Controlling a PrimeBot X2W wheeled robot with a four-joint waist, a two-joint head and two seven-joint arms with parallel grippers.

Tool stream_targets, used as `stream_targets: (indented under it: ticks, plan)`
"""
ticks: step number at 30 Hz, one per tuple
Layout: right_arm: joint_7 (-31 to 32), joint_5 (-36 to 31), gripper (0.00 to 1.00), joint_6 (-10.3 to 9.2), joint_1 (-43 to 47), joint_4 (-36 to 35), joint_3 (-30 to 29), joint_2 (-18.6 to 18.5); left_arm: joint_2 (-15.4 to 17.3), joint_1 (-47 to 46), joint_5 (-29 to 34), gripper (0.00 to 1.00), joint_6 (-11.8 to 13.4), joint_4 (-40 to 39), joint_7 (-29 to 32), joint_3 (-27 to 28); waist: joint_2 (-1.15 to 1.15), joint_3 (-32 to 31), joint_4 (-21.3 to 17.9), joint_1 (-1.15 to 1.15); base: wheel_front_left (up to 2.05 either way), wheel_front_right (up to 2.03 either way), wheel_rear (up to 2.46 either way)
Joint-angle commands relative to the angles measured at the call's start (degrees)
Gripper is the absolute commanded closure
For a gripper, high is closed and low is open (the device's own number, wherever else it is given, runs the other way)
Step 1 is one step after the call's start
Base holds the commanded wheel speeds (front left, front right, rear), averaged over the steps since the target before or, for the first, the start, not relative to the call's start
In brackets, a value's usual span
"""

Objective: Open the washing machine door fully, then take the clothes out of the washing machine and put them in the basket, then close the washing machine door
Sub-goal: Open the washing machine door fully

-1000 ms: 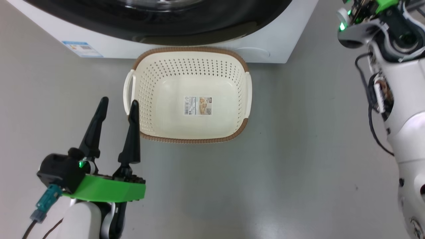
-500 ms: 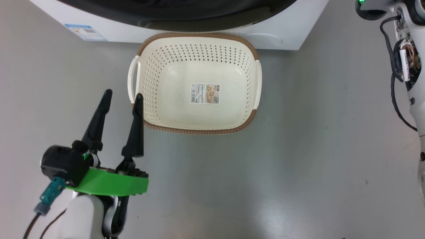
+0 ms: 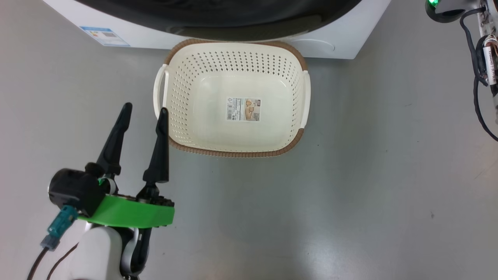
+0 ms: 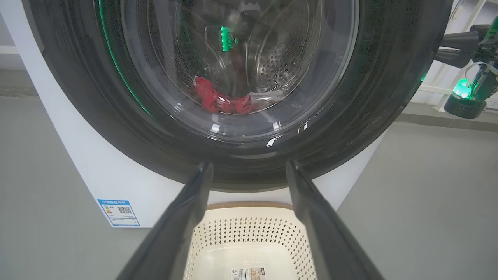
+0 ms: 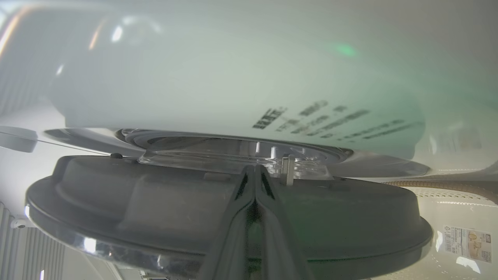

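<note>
The washing machine (image 3: 342, 39) stands at the top of the head view, its black-rimmed door (image 4: 389, 77) facing my left wrist camera. Red clothes (image 4: 212, 99) with a pale piece lie in the drum, seen through the glass. The cream basket (image 3: 233, 151) sits empty on the floor in front. My left gripper (image 3: 144, 108) is open and empty, just left of the basket's left handle. My right gripper (image 5: 255, 168) is shut, its tips at the door's right edge, in a narrow gap between the door's grey inner face and the white front. It holds nothing.
Grey floor lies open to the right of and in front of the basket. My right forearm (image 3: 484, 46) with its cables hangs at the head view's upper right. A blue label (image 3: 104, 35) marks the machine's lower left front.
The whole head picture has shifted, so the camera moved and less of the right arm shows. The left gripper stays open beside the basket. The basket is still empty.
</note>
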Motion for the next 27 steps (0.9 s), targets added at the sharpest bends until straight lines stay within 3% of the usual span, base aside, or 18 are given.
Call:
stream_targets:
  ticks: [1,19,27]
  plan:
    - [1.7,-0.4,1.0,0.05,-0.6,-1.3,1.2,1.8,1.1,-0.4,0.2,0.0,-0.3,-1.1,-0.4,1.9,0.0,-0.2,0.0,0.0,0.0,0.0,0.0]
    - [13.7,-0.7,1.0,0.05,4.1,-2.4,5.4,2.8,1.1,0.5,1.6,0.0,-0.3,-0.2,-0.4,2.1,0.0,-4.3,-1.9,0.0,0.0,0.0,0.0]
    - [15.0,-1.1,1.0,0.05,6.6,-2.3,6.4,3.4,1.1,0.6,2.1,0.0,-0.3,0.8,-0.4,2.5,0.0,-5.9,-2.5,0.0,0.0,0.0,0.0]
